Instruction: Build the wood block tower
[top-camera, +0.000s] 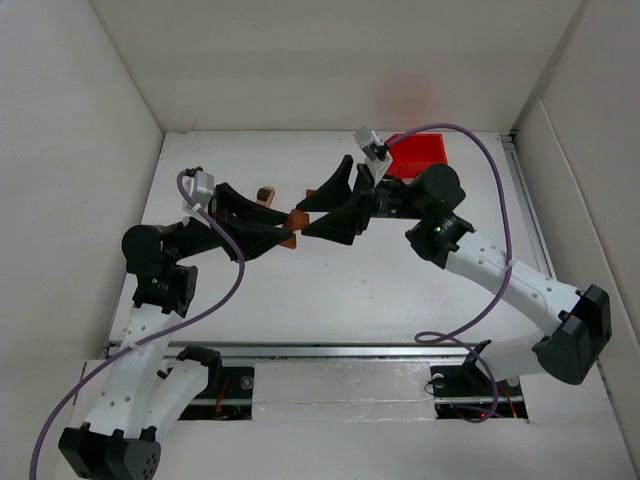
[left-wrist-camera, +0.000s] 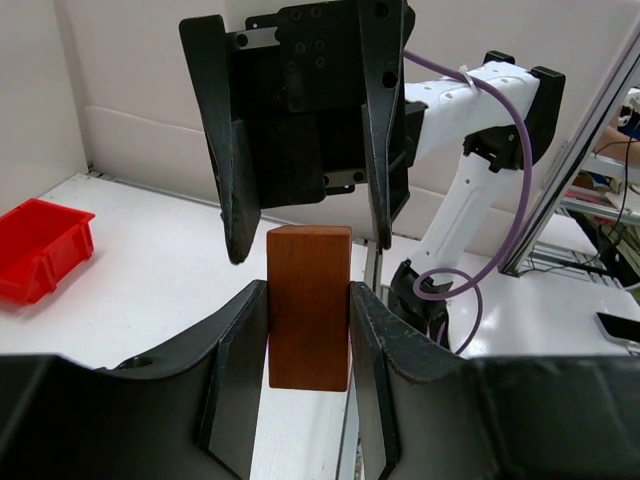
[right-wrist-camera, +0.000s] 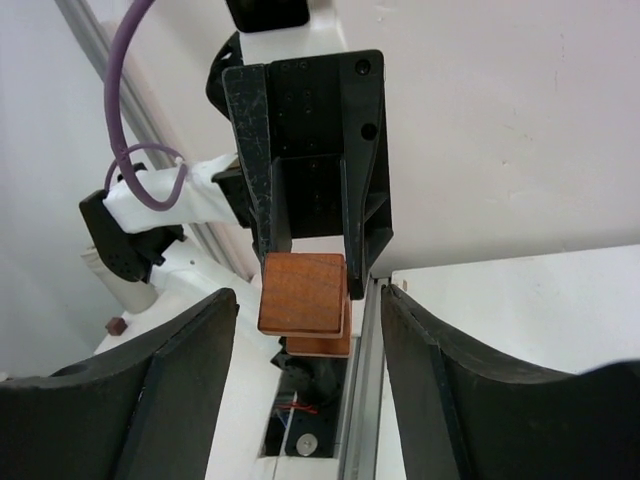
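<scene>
The left gripper (left-wrist-camera: 308, 298) is closed on the reddish-brown block (left-wrist-camera: 310, 330). Its fingers (left-wrist-camera: 240, 360) press flat on two opposite long faces, on the half nearer its own wrist, so the other end sticks out free. The right gripper (right-wrist-camera: 308, 300) meets it nose to nose, jaws spread wide and holding nothing. In the left wrist view its two fingers stand either side of the block's free end, clear of the wood on both sides. The block hangs between the two grippers, over the far-left middle of the table (top-camera: 380, 300)

This looks like a hand-over from right to left. To do it well, the right jaws should open clear of the block and back away. The left should keep its firm hold while the right lets go. An off-centre squeeze would likely twist the piece

The block is a short bar. Its long axis runs along the left fingers, straight at the right gripper's palm, so roughly left to right across the table. Its square end faces the right wrist camera

Further out, a second small wooden piece (top-camera: 265, 193) lies just beyond the left gripper, and a red bin (top-camera: 418, 153) sits at the far right
</scene>
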